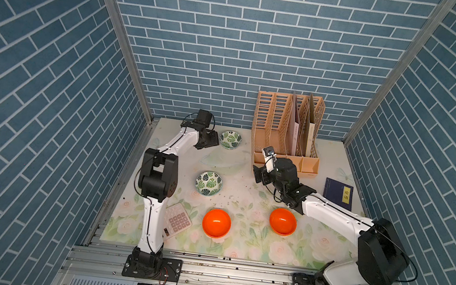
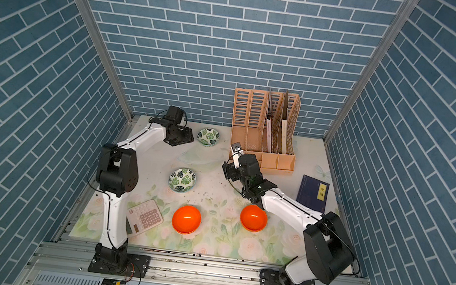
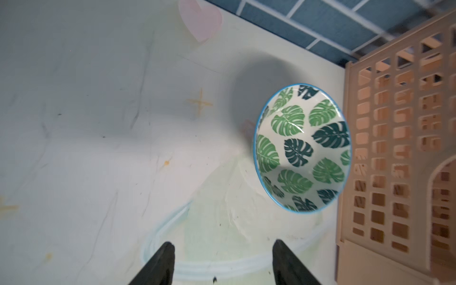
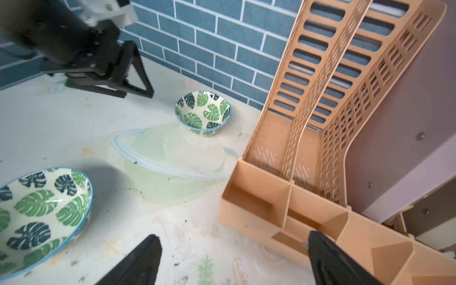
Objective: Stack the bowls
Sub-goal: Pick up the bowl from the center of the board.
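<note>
While hovering left jaws, parted and empty like right jaws, beside round white leaf-print bowl (image 1: 230,139), aiming astride rim, clearing peach slotted rack (image 1: 264,124).

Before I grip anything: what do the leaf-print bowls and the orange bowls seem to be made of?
The far leaf-print bowl and the near leaf-print bowl look like glazed ceramic: glossy white inside, printed leaves, blue rim line. The left orange bowl and right orange bowl look like glossy plastic, possibly melamine: one uniform colour, soft highlights. Neither is certain.

Four separate bowls (image 2: 182,180), calculator (image 2: 144,218), file rack (image 2: 248,122)
</note>
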Controlling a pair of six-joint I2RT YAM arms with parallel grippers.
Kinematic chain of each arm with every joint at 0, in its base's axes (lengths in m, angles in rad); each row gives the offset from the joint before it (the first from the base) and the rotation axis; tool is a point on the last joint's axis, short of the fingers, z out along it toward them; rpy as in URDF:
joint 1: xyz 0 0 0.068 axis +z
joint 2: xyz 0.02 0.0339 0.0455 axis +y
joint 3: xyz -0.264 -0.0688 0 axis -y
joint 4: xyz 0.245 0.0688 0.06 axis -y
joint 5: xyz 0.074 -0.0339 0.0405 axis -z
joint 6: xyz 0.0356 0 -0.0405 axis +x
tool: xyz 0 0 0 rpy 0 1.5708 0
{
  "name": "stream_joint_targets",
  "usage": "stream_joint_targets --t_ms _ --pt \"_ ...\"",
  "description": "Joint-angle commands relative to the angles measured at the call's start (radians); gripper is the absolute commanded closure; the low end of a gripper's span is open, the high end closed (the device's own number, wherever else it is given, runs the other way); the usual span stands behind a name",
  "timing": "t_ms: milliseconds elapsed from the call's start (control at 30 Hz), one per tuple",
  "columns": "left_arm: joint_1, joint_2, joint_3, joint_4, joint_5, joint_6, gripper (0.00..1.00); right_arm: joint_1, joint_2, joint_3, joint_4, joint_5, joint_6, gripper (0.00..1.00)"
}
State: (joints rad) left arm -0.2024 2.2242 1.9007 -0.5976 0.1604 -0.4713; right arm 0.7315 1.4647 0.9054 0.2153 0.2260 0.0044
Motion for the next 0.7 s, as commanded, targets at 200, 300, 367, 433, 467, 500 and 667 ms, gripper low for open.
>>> stream_joint_targets --t_ms 200,300,367,433,467,500,667 --pt "-0.003 0.09 0.159 -0.044 0.062 0.003 0.35 0.021 -0.08 -0.073 -0.027 0.049 0.072 0.04" --pt "-0.003 0.101 0.204 -0.059 0.064 0.001 0.35 0.024 -0.059 -0.068 -0.019 0.043 0.076 0.04" --pt "-0.003 0.121 0.241 -0.07 0.067 0.001 0.35 0.027 -0.042 -0.062 -0.014 0.041 0.076 0.04" --pt "-0.003 0.155 0.291 -0.095 0.066 -0.001 0.35 0.03 -0.029 -0.057 -0.01 0.041 0.078 0.04" --pt "-0.003 0.177 0.316 -0.106 0.07 -0.004 0.36 0.032 -0.024 -0.056 -0.009 0.04 0.08 0.04" --pt "-0.003 0.195 0.333 -0.113 0.074 -0.01 0.36 0.033 -0.022 -0.055 -0.008 0.038 0.081 0.04" --pt "-0.002 0.237 0.337 -0.075 0.094 -0.044 0.39 0.049 -0.035 -0.067 -0.002 0.054 0.09 0.05"
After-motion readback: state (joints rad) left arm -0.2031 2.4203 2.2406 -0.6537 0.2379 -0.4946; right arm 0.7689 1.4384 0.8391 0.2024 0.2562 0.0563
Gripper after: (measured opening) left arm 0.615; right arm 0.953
